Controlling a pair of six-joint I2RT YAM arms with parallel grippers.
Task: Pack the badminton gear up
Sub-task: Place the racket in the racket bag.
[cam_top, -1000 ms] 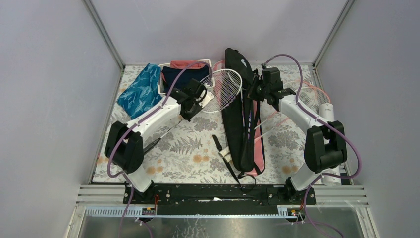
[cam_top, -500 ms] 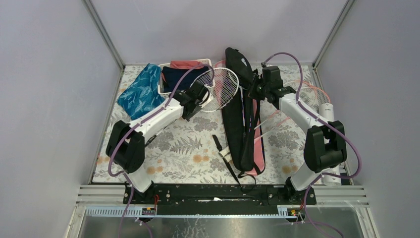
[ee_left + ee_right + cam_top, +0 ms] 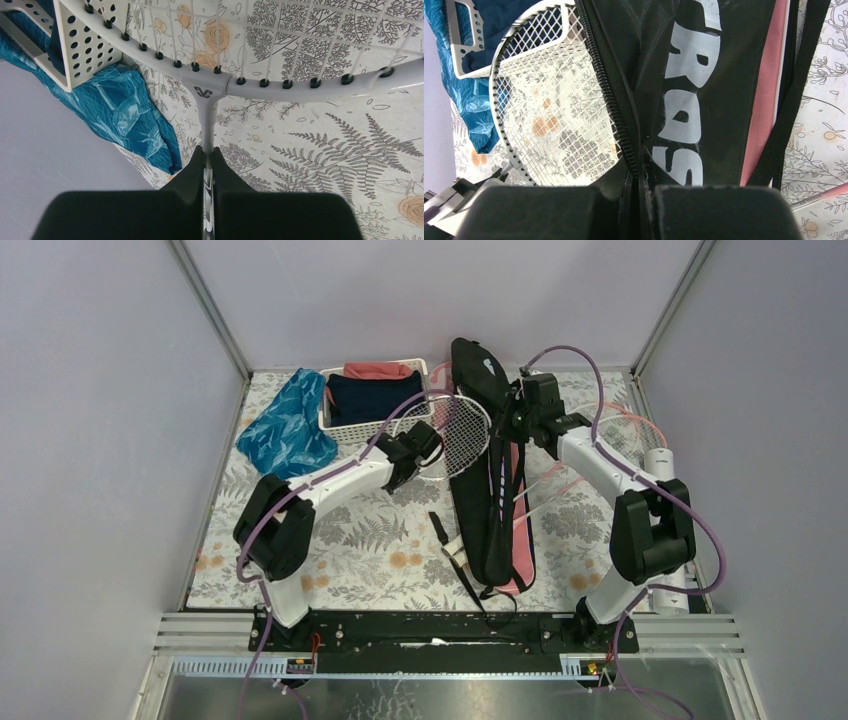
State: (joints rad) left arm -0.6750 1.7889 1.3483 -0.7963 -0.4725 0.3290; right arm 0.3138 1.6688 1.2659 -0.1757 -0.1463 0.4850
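Note:
My left gripper (image 3: 418, 452) (image 3: 208, 155) is shut on the thin shaft of a white-framed racket (image 3: 462, 430) (image 3: 260, 82), just below its head. The head hangs above the table against the left edge of the black "CROSSWAY" bag (image 3: 487, 490) (image 3: 704, 75). My right gripper (image 3: 512, 418) (image 3: 640, 172) is shut on that bag's zipper edge and holds it up. The pink bag (image 3: 523, 550) (image 3: 764, 100) lies under the black one. A white shuttlecock tube (image 3: 660, 465) lies at the right edge. Beside it is a pink-rimmed racket (image 3: 630, 430).
A white slatted basket (image 3: 350, 426) (image 3: 85, 45) with navy and red clothes stands at the back left. A teal cloth (image 3: 285, 425) (image 3: 125, 115) lies next to it. A black strap (image 3: 455, 560) lies on the floral cloth near the front, left of the bags.
My left arm has lowered the racket slightly and turned it, and its head is still at the black bag's edge. My right gripper has stayed shut on the bag edge, shifting slightly left.

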